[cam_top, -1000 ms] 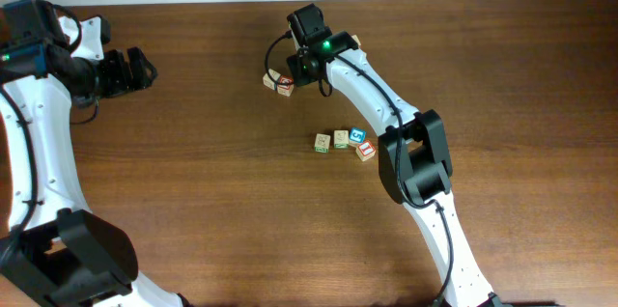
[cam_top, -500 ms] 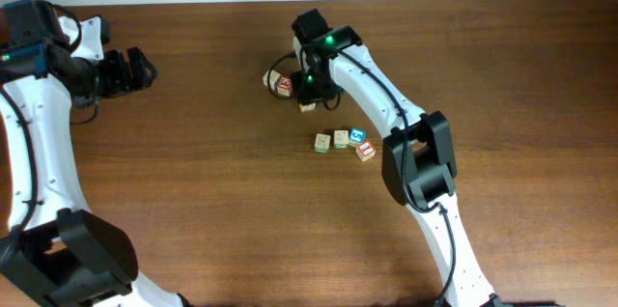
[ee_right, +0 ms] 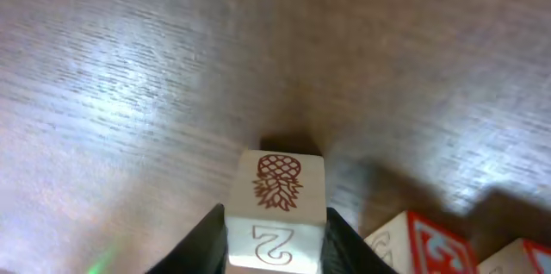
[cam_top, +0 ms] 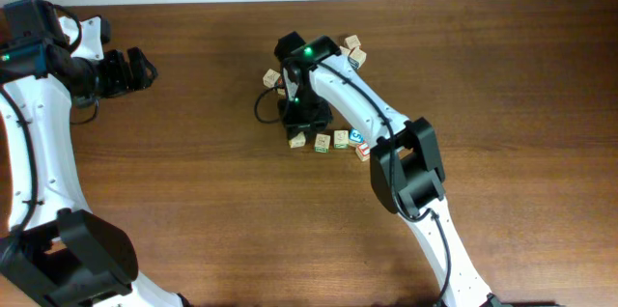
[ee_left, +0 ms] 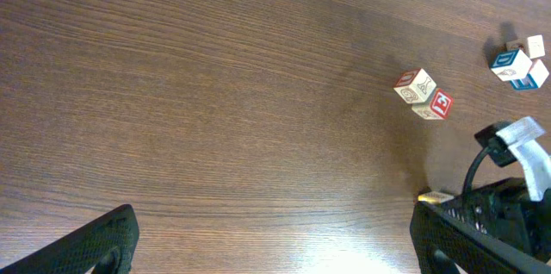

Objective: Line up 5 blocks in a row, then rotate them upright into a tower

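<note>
Four pale-wood blocks (cam_top: 341, 139) lie in a line at the table's middle, with green, blue and red marks. A fifth, nearly plain block with a brown pineapple and a "2" (ee_right: 277, 209) sits at the line's left end (cam_top: 297, 139). My right gripper (ee_right: 277, 244) is shut on it, one finger against each side. In the right wrist view a red-marked block (ee_right: 422, 244) stands just to its right. My left gripper (cam_top: 135, 68) is open and holds nothing, far off at the left; in its wrist view the left gripper (ee_left: 275, 252) hangs over bare wood.
A separate pair of cubes, plain and red (ee_left: 422, 93), lies behind and left of the right gripper (cam_top: 271, 78). A small cluster of cubes (cam_top: 352, 51) sits further back. The right arm (cam_top: 357, 104) slants across the table's middle. The table's back edge is close behind the cluster.
My right gripper has carried the pineapple block from beside the back pair forward to the left end of the line. The left arm has stayed still.
</note>
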{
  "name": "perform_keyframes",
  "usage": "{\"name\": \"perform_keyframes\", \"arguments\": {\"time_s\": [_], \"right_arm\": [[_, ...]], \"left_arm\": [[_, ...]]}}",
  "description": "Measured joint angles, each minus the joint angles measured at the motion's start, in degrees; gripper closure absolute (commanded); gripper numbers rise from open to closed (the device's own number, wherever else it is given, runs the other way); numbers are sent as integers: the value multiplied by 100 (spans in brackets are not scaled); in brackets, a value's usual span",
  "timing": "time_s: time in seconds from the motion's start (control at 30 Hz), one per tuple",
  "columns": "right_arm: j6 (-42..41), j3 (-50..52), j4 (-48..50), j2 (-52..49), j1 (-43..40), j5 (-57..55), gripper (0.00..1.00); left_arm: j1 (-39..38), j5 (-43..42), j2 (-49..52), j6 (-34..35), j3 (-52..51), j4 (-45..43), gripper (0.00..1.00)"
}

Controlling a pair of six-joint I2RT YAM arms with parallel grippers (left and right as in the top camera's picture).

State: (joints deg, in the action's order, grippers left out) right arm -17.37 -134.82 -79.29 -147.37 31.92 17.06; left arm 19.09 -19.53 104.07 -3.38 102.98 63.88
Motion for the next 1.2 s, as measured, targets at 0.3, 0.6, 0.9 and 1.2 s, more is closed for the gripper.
{"name": "perform_keyframes", "arguments": {"time_s": [0.3,0.6,0.9,1.2], "right_arm": [[-153,17,-92,0,11,-203,52],[-219,92,-223,505,11,-511,53],[-402,83,-813,3327,-44,-1593,79],[-525,227,-1519,4581,-931,-1930,85]], "left_arm": [[0,0,0,0,0,0,1],[0,0,0,0,0,0,1],[0,0,0,0,0,2,1],[0,0,0,0,0,2,1]]}}
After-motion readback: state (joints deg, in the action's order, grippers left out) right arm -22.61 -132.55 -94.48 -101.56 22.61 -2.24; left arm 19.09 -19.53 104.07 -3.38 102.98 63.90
